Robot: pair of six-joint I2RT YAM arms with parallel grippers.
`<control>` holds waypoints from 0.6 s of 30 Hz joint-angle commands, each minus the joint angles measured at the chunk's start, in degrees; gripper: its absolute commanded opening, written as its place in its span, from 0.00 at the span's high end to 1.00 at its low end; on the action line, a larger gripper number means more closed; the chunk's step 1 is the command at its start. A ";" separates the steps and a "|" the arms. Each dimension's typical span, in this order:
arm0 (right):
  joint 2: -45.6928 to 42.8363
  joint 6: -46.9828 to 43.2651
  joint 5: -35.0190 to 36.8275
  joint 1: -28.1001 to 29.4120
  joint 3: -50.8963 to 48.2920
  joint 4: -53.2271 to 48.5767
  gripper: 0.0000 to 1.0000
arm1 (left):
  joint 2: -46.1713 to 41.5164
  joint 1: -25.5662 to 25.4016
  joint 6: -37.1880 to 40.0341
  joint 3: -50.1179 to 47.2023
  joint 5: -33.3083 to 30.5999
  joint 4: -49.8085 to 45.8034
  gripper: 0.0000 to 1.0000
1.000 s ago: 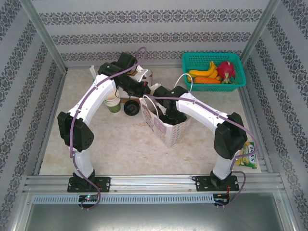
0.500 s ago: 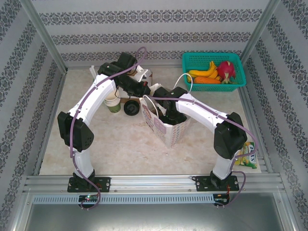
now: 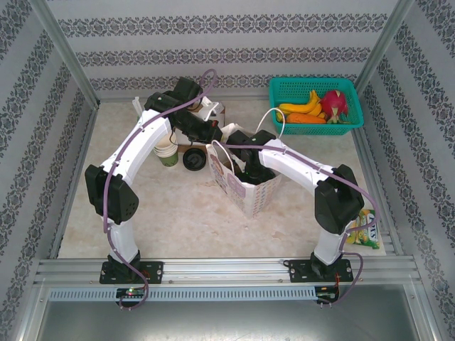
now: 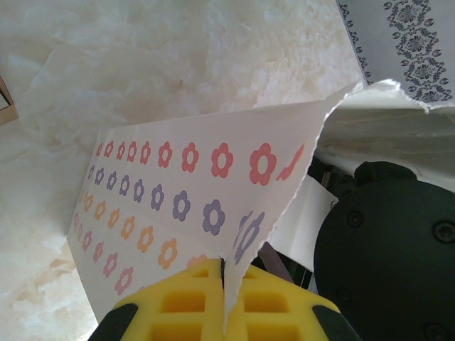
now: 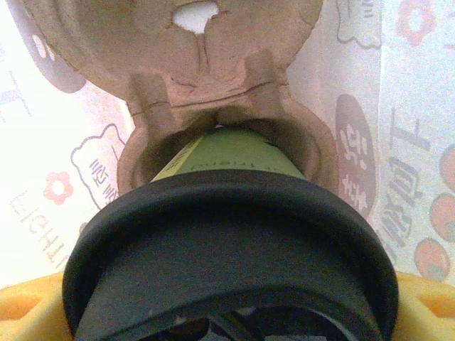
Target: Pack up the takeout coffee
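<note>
Right elbow (image 3: 334,199) shifted slightly left, right tool (image 5: 227,320) gripping takeout coffee (image 5: 234,153) by black lid, cup in pulp carrier (image 5: 213,78) inside paper bag (image 4: 156,199), left tool (image 4: 223,288) pinching bag rim.

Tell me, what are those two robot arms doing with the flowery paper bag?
They are packing a coffee. The left hand pinches the top edge of the flowery paper bag, holding it open. The right hand is down inside the bag, holding the takeout coffee with the black lid, its lower end in a pocket of the brown cardboard cup holder.
</note>
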 commanded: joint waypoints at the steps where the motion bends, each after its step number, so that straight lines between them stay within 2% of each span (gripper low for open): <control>1: 1.92 0.58 -0.27 -0.60 -1.21 2.14 0.52 | -2.01 0.51 -0.81 0.09 -0.39 1.94 1.00; 18: 4.17 1.19 0.24 -0.64 -4.55 5.75 0.54 | -1.90 0.57 -0.73 0.16 -0.35 2.02 1.00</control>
